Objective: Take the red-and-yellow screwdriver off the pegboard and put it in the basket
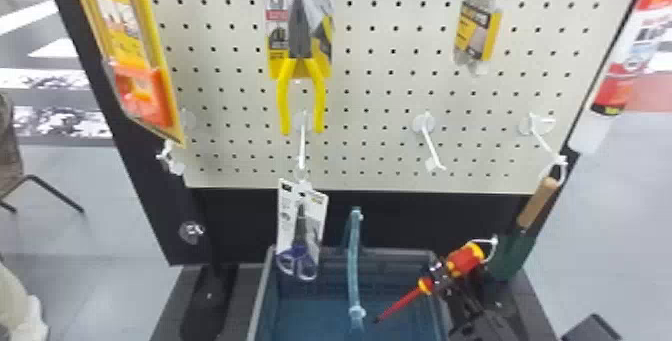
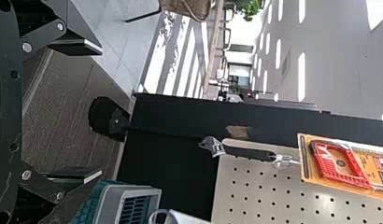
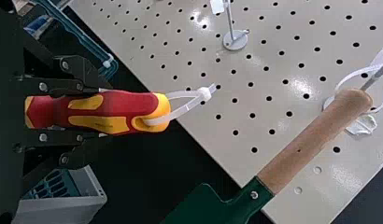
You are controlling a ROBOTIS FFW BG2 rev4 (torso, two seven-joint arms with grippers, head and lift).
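Note:
In the head view, my right gripper (image 1: 442,275) is shut around the handle of the red-and-yellow screwdriver (image 1: 465,260). The tool is tilted, its red shaft slanting down-left over the right part of the blue basket (image 1: 310,315). In the right wrist view, my right gripper (image 3: 91,112) clasps the screwdriver (image 3: 119,105), whose white tie loop hangs free of any hook. The basket's grey rim (image 3: 87,200) is beside it. In the left wrist view, my left gripper (image 2: 94,112) stands open with nothing between its fingers, near the basket (image 2: 150,196).
A green trowel with a wooden handle (image 1: 539,202) hangs right of the screwdriver. Packaged scissors (image 1: 300,230) hang over the basket's back left. The basket's handle (image 1: 354,260) stands up mid-basket. Pliers (image 1: 300,60) and bare hooks are on the pegboard (image 1: 380,85).

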